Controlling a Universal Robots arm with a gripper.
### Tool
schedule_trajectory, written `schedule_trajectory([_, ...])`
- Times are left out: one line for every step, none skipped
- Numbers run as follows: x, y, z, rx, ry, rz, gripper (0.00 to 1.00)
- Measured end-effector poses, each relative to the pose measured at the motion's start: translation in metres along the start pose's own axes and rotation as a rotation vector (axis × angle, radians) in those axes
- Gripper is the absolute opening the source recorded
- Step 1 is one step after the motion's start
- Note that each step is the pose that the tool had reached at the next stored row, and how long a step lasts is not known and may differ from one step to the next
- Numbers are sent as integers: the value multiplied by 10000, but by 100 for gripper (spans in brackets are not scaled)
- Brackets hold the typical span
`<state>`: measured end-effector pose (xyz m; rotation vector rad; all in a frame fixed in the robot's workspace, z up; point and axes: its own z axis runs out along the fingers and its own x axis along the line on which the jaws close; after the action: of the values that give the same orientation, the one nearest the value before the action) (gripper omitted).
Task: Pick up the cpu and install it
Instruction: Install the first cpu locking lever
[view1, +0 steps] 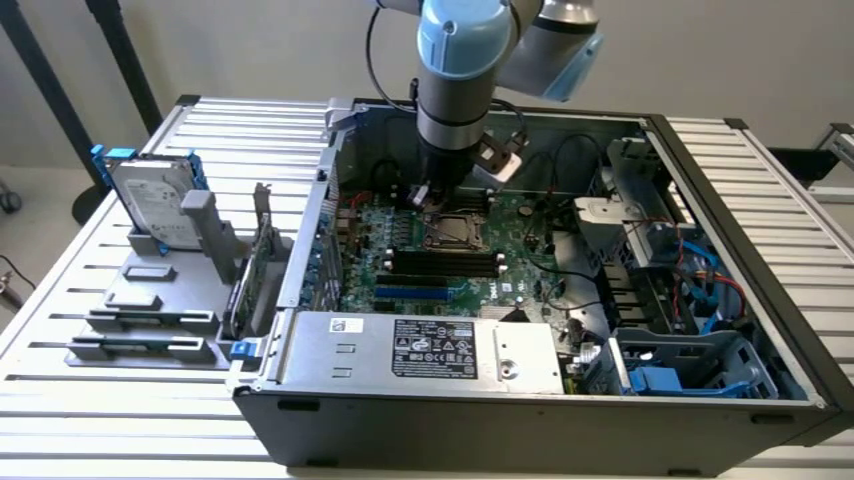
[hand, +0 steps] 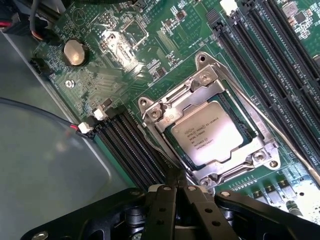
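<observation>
Slatted white table (view1: 80, 300) carries an open computer case (view1: 534, 410); inside, the closed, empty gripper (hand: 177, 186) hangs just beside the socket frame (hand: 150, 112) holding the cpu (hand: 210, 132).

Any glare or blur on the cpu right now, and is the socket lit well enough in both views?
Wrist view: the cpu sits in its socket frame, sharp, print visible, mild sheen on the frame; the shut gripper looks dark at the edge. Exterior view: the socket lies in shade under the arm, case interior dim.
</observation>
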<state>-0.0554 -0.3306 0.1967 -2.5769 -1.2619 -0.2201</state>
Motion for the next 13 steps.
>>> schedule_trajectory([5, -2, 2, 1, 1, 2, 11])
schedule_trajectory([8, -2, 3, 1, 3, 1, 11])
schedule_trajectory([8, -2, 3, 2, 4, 1, 11])
schedule_trajectory([10, 0, 3, 2, 4, 1, 11])
schedule_trajectory([13, 2, 3, 1, 2, 2, 11])
schedule_trajectory([15, 6, 4, -1, 0, 3, 11])
schedule_trajectory([20, 11, 4, -3, -1, 2, 11])
schedule_trajectory([24, 17, 4, -4, -4, 1, 11])
schedule_trajectory([31, 25, 4, -8, -8, 2, 11])
schedule_trajectory([36, 32, 4, -11, -11, 1, 11])
schedule_trajectory([41, 39, 4, -15, -17, 1, 11])
schedule_trajectory([46, 45, 5, -19, -22, 2, 11])
schedule_trajectory([50, 51, 5, -25, -30, 2, 11])
